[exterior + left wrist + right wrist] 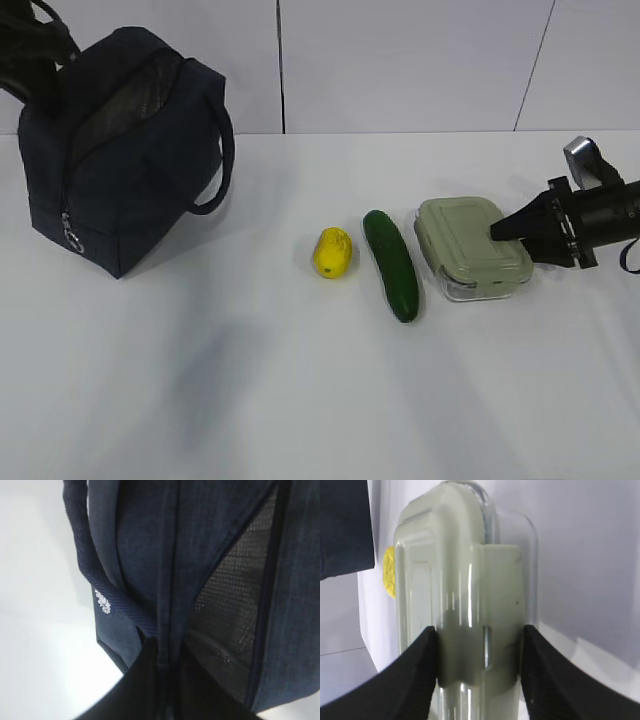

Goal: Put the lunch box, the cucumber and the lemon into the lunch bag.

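Note:
The navy lunch bag [120,150] stands at the far left, its top zipper open onto the mesh lining [225,595]. My left gripper [167,655] is shut on a fabric seam at the bag's top edge and shows only partly in the exterior view [45,45]. The yellow lemon [333,252] and the dark green cucumber [391,264] lie side by side mid-table. The lunch box [470,245] with its sage-green lid rests on the table right of them. My right gripper [480,635] is shut on the box's right end, one finger on each side. The lemon [389,572] peeks past the box.
The white table [250,380] runs wide and bare in front of the objects. A pale wall with dark seams stands behind. The bag's loop handle [222,160] hangs toward the lemon, and its metal zipper pull [72,238] dangles at the front corner.

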You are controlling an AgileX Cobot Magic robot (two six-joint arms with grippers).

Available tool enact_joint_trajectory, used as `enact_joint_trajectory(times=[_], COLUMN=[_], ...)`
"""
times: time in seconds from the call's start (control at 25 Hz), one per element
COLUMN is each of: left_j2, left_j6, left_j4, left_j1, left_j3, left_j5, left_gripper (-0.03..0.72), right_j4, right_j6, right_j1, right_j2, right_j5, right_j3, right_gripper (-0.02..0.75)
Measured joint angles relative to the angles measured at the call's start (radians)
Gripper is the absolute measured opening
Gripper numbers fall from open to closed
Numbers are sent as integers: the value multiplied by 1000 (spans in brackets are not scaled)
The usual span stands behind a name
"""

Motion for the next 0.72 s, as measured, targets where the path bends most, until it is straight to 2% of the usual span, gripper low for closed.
enact_joint_trajectory(times=[0.72], left_j2=[0], left_j6=[0], left_j4=[6], left_j1=[-7], left_j3=[0], left_j5=[0], left_gripper=[17], right_j4=[62], right_j6=[72], right_j1=[1], right_j2=[-25], right_j5=[-81], right_j3=[6], right_gripper=[360])
